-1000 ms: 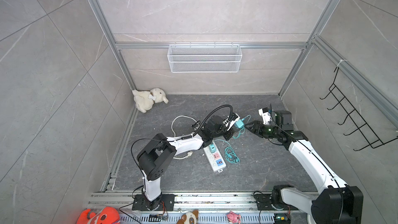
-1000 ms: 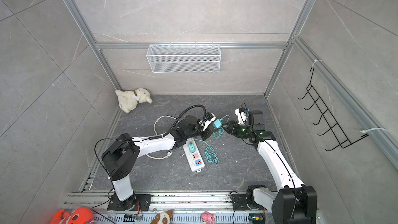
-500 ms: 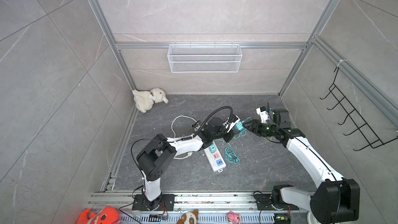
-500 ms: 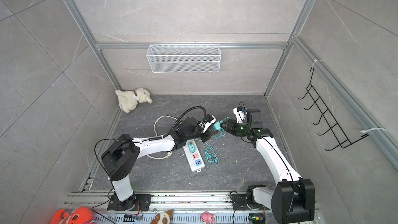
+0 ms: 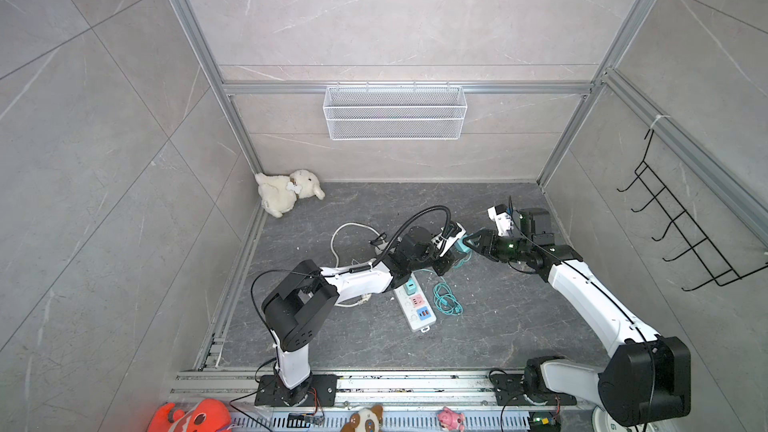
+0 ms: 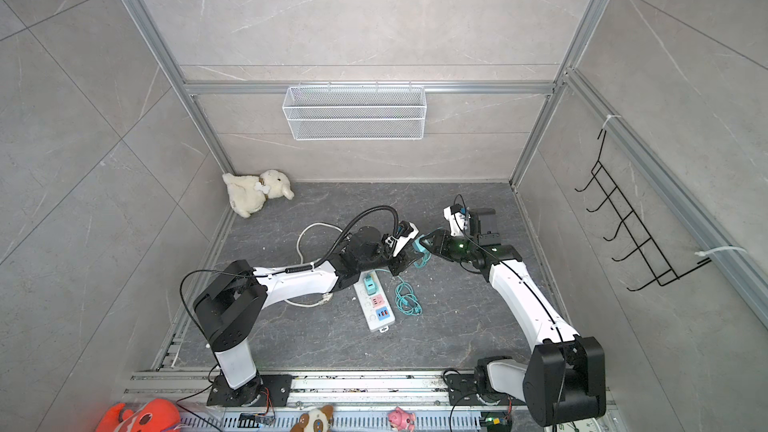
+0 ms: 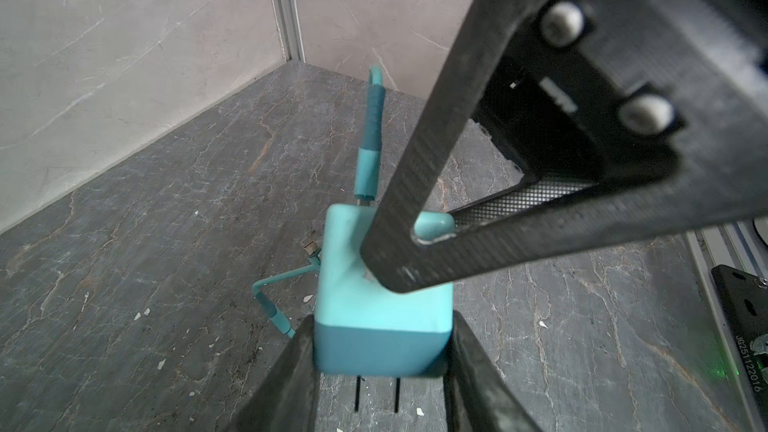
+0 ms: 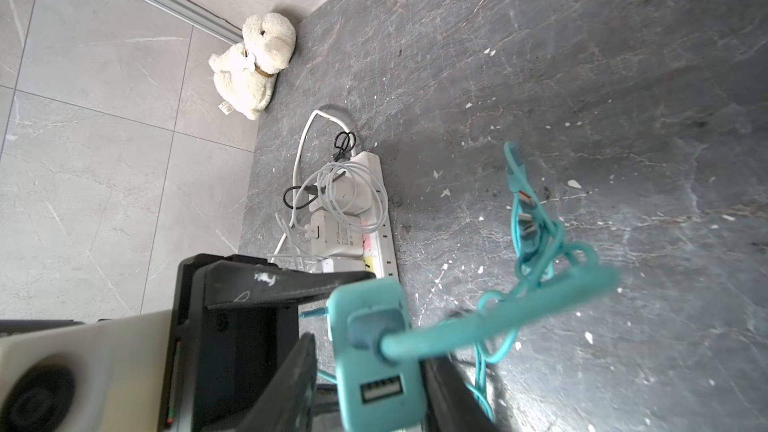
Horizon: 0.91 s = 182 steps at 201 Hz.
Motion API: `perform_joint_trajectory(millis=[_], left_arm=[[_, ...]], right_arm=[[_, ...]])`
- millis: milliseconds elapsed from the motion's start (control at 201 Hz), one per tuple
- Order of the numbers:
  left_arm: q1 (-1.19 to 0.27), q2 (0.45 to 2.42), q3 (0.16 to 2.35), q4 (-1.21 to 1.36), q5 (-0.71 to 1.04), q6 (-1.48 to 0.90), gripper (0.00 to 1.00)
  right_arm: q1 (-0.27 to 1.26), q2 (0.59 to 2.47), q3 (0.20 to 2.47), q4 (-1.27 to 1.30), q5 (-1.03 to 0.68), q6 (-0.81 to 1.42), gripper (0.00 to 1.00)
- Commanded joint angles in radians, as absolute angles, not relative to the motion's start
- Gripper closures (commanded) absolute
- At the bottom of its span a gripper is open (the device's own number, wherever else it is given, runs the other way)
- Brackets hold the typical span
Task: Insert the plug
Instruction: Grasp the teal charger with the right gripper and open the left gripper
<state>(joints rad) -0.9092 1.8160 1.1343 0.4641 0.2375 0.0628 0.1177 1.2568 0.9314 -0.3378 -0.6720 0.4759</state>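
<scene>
Jaws of the left gripper [image 7: 380, 353] clamp the teal plug [image 7: 353, 284]; the right gripper [image 8: 370, 353] straddles it, grip unclear. Not yet inserted: the power strip [image 5: 409, 317] lies apart, mid-floor [image 5: 498, 326].

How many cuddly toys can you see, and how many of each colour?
White cuddly toy: 1
Orange cuddly toy: 1
Brown-and-white cuddly toy: 1
Pink cuddly toy: 1
Total: 4

Coiled cable [image 5: 446, 303] crowds the power strip [image 5: 415, 313]; floor [image 5: 519, 317] beyond lies open.
</scene>
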Motion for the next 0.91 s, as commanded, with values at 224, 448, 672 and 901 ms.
perform_joint_trajectory(millis=[224, 448, 672, 901], left_arm=[[-0.915, 1.776, 1.170, 0.503, 0.262, 0.052, 0.79], [-0.922, 1.777, 1.178, 0.490, 0.258, 0.055, 0.71], [-0.924, 1.763, 1.185, 0.430, 0.233, 0.073, 0.47], [-0.924, 1.721, 1.183, 0.322, 0.169, 0.158, 0.42]], right_arm=[[0.127, 1.270, 0.960, -0.272, -0.725, 0.498, 0.62], [0.130, 1.271, 0.959, -0.282, -0.713, 0.490, 0.82], [0.129, 1.256, 0.974, -0.341, -0.622, 0.463, 0.90], [0.130, 1.219, 1.030, -0.456, -0.479, 0.404, 0.92]])
